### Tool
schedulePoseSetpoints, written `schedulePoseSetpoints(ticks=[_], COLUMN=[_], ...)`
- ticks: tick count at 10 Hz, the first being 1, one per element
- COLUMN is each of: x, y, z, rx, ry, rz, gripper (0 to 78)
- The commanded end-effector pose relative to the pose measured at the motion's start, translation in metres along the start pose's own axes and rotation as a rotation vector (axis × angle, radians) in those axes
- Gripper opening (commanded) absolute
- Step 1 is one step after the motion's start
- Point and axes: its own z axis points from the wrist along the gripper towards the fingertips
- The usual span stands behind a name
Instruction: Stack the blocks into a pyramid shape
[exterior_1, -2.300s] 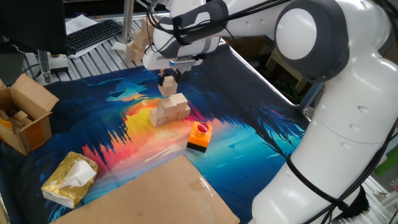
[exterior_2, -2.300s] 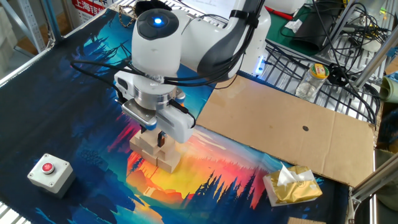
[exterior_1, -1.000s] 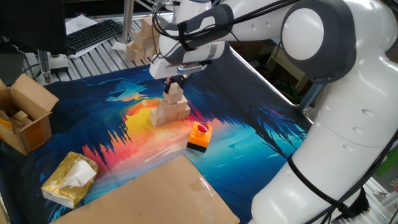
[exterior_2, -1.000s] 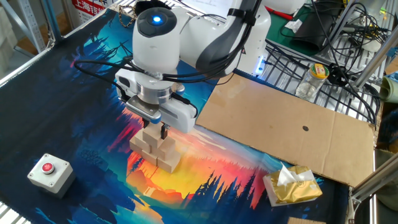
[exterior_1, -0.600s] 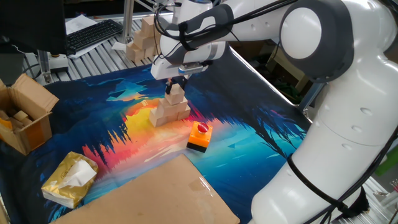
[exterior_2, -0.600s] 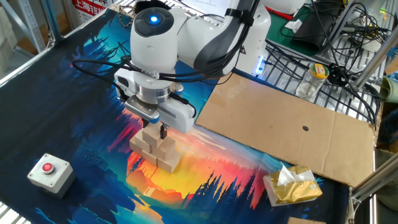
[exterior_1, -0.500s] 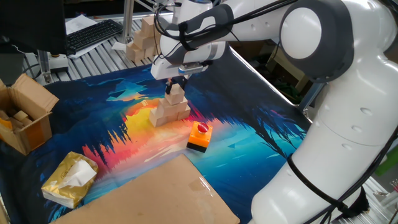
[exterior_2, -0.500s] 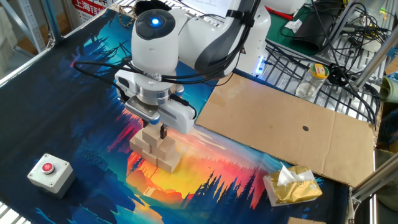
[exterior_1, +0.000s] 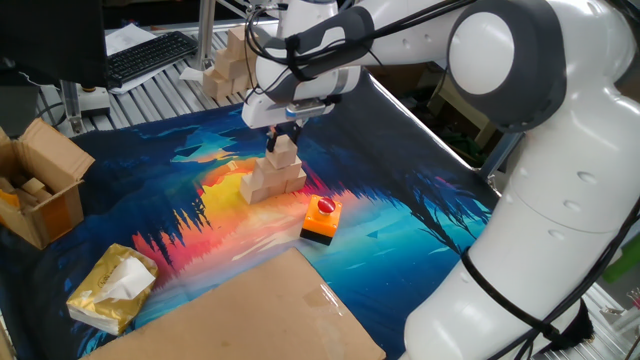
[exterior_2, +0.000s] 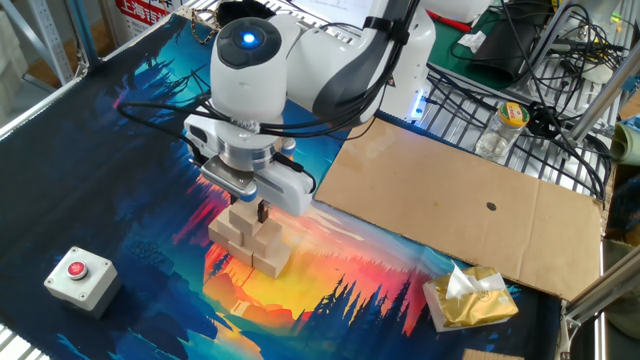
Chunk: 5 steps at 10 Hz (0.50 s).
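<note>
A small pile of pale wooden blocks (exterior_1: 272, 180) stands on the colourful mat, also seen in the other fixed view as a pile of blocks (exterior_2: 252, 243). One more block (exterior_1: 285, 152) rests on top of the pile as its peak, the top block (exterior_2: 243, 213). My gripper (exterior_1: 284, 131) points straight down over it, its dark fingers (exterior_2: 263, 210) against the top block's sides, apparently shut on it. The gripper body hides part of the pile in the other fixed view.
An orange-and-black button block (exterior_1: 321, 220) sits just right of the pile. A grey box with a red button (exterior_2: 78, 275) lies near the mat's corner. A cardboard sheet (exterior_1: 250, 310), a yellow tissue packet (exterior_1: 112, 288) and an open cardboard box (exterior_1: 40, 185) surround the mat.
The gripper came down with the block and set it on top of the pile. Over the last second it has stayed almost still.
</note>
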Motion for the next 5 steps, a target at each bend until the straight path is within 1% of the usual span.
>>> schedulePoseSetpoints(ticks=[1,2,5], x=[-0.0009,-0.0009,-0.0009], y=[-0.0002,-0.0002,-0.0002], z=[-0.0015,-0.0015,-0.0015], rx=[0.009,0.009,0.009], ry=[-0.002,-0.002,-0.002], rz=[0.001,0.001,0.001], gripper=[1.1,77.4,77.4])
